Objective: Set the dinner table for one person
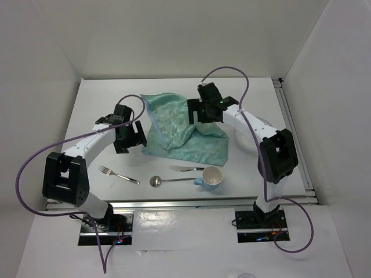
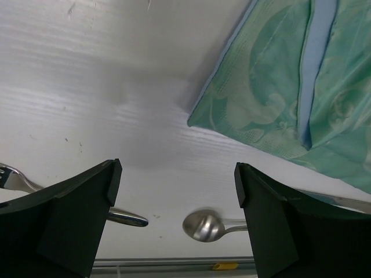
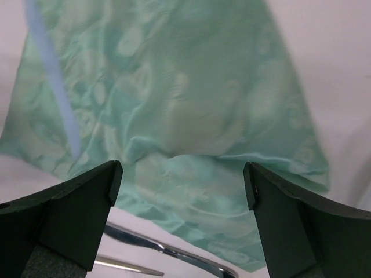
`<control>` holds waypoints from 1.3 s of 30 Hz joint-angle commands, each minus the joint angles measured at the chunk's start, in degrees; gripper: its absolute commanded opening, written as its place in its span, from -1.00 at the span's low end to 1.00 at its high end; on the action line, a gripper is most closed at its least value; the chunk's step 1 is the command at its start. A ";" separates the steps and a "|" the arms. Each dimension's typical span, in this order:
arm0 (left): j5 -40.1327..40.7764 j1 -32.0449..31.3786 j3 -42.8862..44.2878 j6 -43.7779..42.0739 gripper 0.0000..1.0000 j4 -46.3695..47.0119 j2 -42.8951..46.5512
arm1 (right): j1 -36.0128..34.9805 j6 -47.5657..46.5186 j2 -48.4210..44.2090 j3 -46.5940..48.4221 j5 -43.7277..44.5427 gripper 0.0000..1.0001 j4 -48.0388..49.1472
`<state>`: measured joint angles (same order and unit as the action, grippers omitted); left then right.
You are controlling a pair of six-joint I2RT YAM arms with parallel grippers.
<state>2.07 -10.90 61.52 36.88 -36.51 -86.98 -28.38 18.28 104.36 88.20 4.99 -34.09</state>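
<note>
The placemat (image 1: 185, 133) is teal green with a paler leafy scroll pattern and a light blue border stripe. The dinner table (image 1: 104, 104) is plain matte white. The fork (image 1: 119, 174), spoon (image 1: 156, 181) and knife (image 1: 186, 168) are shiny silver. The cup (image 1: 211, 176) is pale blue.

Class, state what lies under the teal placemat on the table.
Only the white tabletop shows around the crumpled, folded placemat. Whatever lies beneath it is covered, so nothing more can be told.

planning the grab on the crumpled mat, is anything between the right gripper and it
Nothing visible does. The right gripper hangs open directly over the teal placemat, which lies bunched on the dinner table. The wrist view shows mostly cloth in the gap. The knife lies past the cloth's near edge, out of the way.
</note>
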 commanded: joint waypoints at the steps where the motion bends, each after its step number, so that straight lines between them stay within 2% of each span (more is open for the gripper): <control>1: -2.86 0.35 -1.83 2.84 0.97 1.62 -0.30 | -5.71 -5.79 -4.85 -3.82 -5.60 0.98 7.18; 3: -2.86 0.35 -1.84 3.98 0.97 2.23 -1.78 | -8.61 -11.21 -5.65 -6.71 -7.62 0.98 13.15; 5: -3.47 0.35 -1.84 3.99 0.97 2.23 -4.15 | -12.65 -14.66 -5.65 -10.41 -5.97 0.95 17.19; 12: -9.62 0.35 -3.68 7.23 0.94 8.47 -7.67 | -17.93 -16.52 0.93 -7.70 -1.13 0.85 17.38; 18: -10.67 -0.18 -2.37 9.26 0.76 11.37 -11.19 | -19.08 -16.53 7.16 -3.48 -1.39 0.78 16.86; 21: -11.21 -0.18 -2.37 10.40 0.53 12.69 -12.77 | -19.69 -16.53 9.80 -1.99 -2.44 0.78 16.86; 23: -11.73 -0.18 -2.37 10.93 0.23 12.69 -13.39 | -19.69 -15.91 11.13 -1.37 -2.97 0.78 17.47; 24: -11.73 -0.18 -2.89 11.45 0.07 13.22 -13.39 | -19.69 -15.39 12.52 -0.76 -2.97 0.75 17.47; 25: -11.73 -0.18 -2.89 11.46 -0.31 13.22 -13.39 | -19.69 -15.38 13.15 -0.75 -2.97 0.72 17.47; 27: -11.73 -0.18 -2.89 11.46 -0.62 13.22 -13.39 | -19.69 -14.86 14.47 0.30 -2.97 0.62 17.47; 29: -11.73 -0.18 -2.89 11.46 -0.92 12.52 -13.39 | -19.69 -14.33 15.35 0.30 -1.84 0.42 17.47; 30: -11.73 -0.18 -2.37 11.46 -1.00 12.52 -13.39 | -19.69 -14.33 16.05 0.82 -1.31 0.33 17.47; 31: -11.12 -0.18 -2.37 11.46 -1.00 11.82 -12.78 | -19.69 -14.33 16.05 0.83 -1.30 0.23 17.47; 32: -11.12 -0.18 -1.84 11.46 -1.00 11.12 -12.78 | -19.69 -13.72 16.05 0.83 -0.52 -0.07 17.47; 34: -10.59 0.34 -1.14 11.46 -1.00 10.42 -11.99 | -19.69 -13.19 16.05 1.36 1.06 -0.46 16.87; 35: -10.59 0.35 -0.35 11.46 -1.00 9.71 -11.46 | -19.69 -13.19 16.05 1.88 1.07 -0.85 16.86; 36: -10.59 0.35 0.18 11.46 -1.00 9.18 -11.46 | -19.00 -13.19 15.53 2.75 1.59 -1.00 16.08; 39: -9.54 1.84 3.25 10.40 -1.00 7.60 -10.93 | -16.89 -11.79 13.43 4.60 -1.99 -1.00 14.32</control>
<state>-8.84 -10.33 60.86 48.07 -27.11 -99.98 -47.00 5.06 120.46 88.62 4.32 -19.84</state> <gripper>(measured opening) 0.052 0.050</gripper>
